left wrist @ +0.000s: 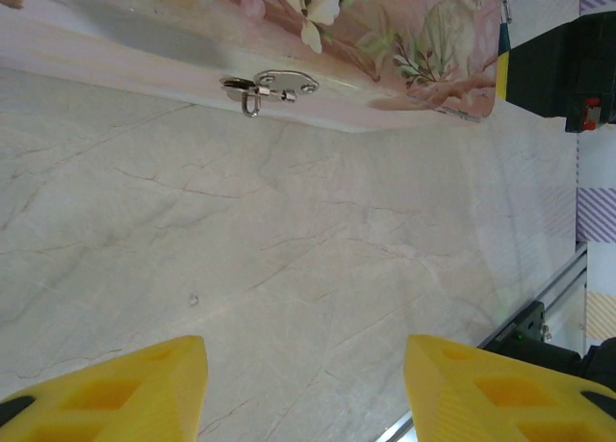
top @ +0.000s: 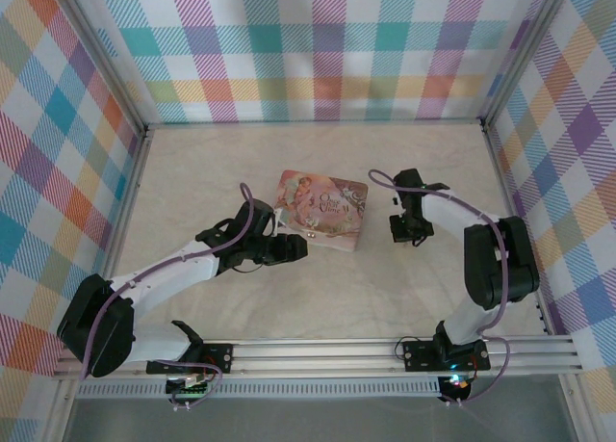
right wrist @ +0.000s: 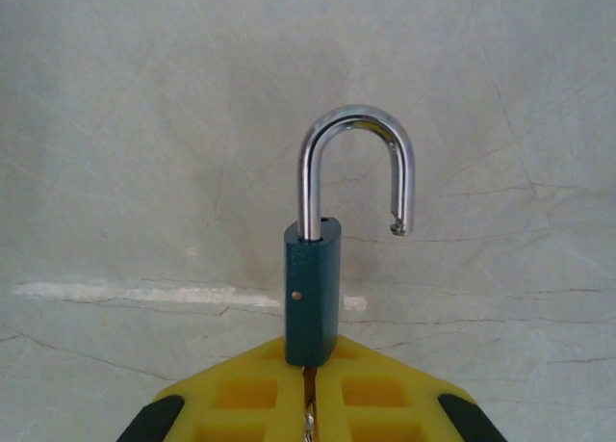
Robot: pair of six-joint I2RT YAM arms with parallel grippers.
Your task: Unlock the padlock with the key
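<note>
The padlock [right wrist: 313, 288] is a small teal-blue block with a silver shackle [right wrist: 356, 124]. The shackle is popped up and swung aside, so its free end hangs clear of the body. The padlock stands upright on the tips of my right gripper [right wrist: 310, 351], which is shut on the key [right wrist: 309, 389]. The key shows as a thin brass strip between the yellow fingers, running up into the lock's underside. In the top view my right gripper [top: 402, 232] hovers right of the pink tin [top: 322, 209]. My left gripper [top: 294, 249] is open and empty at the tin's near edge.
The tin's small silver clasp [left wrist: 269, 86] faces the left wrist camera, just beyond my open left gripper [left wrist: 306, 351] and its yellow fingers [left wrist: 144, 384]. Marble tabletop [top: 318, 298] lies between the arms. Plaid walls close in three sides, and an aluminium rail [top: 318, 351] runs along the near edge.
</note>
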